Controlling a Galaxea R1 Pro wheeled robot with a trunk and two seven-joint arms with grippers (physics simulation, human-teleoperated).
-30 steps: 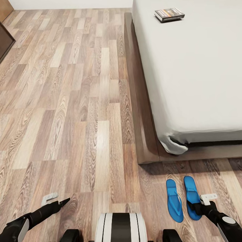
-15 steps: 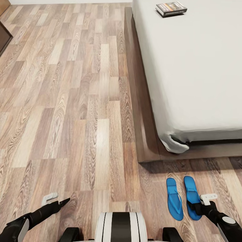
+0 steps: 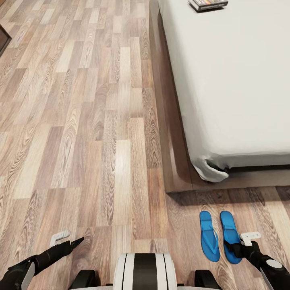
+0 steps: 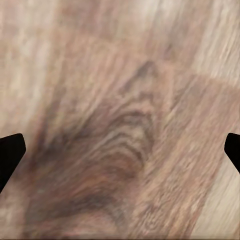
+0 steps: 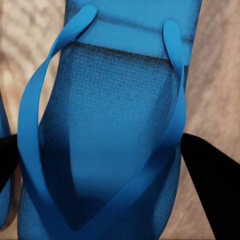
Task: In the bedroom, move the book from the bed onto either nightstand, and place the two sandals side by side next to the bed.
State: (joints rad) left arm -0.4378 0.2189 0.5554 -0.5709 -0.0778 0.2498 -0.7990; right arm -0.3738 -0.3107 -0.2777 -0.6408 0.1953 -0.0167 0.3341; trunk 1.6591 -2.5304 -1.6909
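Note:
The two sandals, bright blue flip-flops, lie side by side on the wood floor just off the bed's foot corner: one (image 3: 209, 235) to the left, the other (image 3: 229, 231) to the right. My right gripper (image 3: 244, 243) holds the right sandal (image 5: 115, 100), a fingertip either side of its straps. The book (image 3: 208, 4) lies far off on the pale mattress of the bed (image 3: 233, 80). Over bare planks, my left gripper (image 3: 67, 239) is open and holds nothing (image 4: 120, 150). The nightstand is out of view.
Wood-plank floor (image 3: 88, 121) stretches wide to the left of the bed's dark platform frame (image 3: 167, 133). A dark furniture edge (image 3: 2, 39) shows at the far left. A mattress sheet corner (image 3: 210, 172) hangs over the frame. My base (image 3: 144, 270) is low in the centre.
The whole head view has shifted, so the book and bed sit higher in the picture. Both arms and the right sandal keep their places.

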